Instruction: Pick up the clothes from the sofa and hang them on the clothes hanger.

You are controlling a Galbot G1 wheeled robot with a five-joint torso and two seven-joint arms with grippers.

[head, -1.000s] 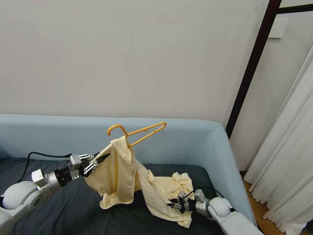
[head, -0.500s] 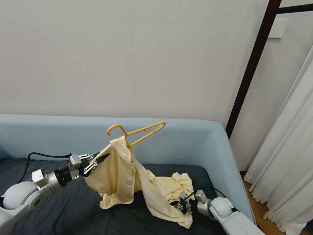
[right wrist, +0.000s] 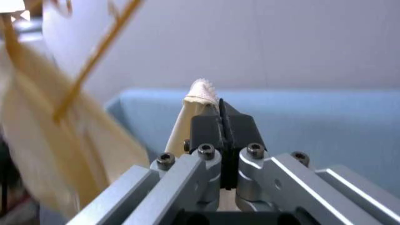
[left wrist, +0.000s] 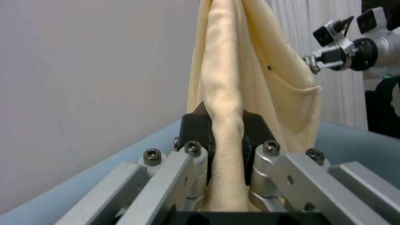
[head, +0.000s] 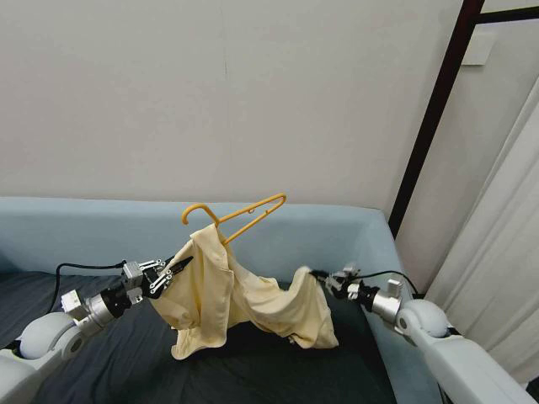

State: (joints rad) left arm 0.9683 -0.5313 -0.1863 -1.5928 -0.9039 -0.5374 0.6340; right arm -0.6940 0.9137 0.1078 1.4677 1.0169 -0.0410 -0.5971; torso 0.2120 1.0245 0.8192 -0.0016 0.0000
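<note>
In the head view the left gripper (head: 174, 270) is clamped on a fold of the pale yellow garment (head: 221, 290), whose top is draped over the orange hanger (head: 240, 216) just above and beyond the fingertips. Below that gripper the cloth sags towards the dark seat cushion (head: 118, 370). It then runs across to the right gripper (head: 322, 279), which pinches its far end and holds it up off the cushion in front of the light blue sofa (head: 354, 236) backrest (the stretch between the two grippers droops in a shallow curve). In the left wrist view the left gripper (left wrist: 225, 130) has its black pads pressed on either side of a thick rolled seam of the garment (left wrist: 262, 75), which rises straight ahead of the fingertips. Farther beyond, the right gripper (left wrist: 322, 54) shows near the cloth's edge. In the right wrist view the right gripper (right wrist: 220, 121) is closed tight, with a small tuft of the garment (right wrist: 200, 90) poking out past its pads. The hanger (right wrist: 93, 61) lies off to one side and the sofa (right wrist: 325, 122) backrest is ahead.
</note>
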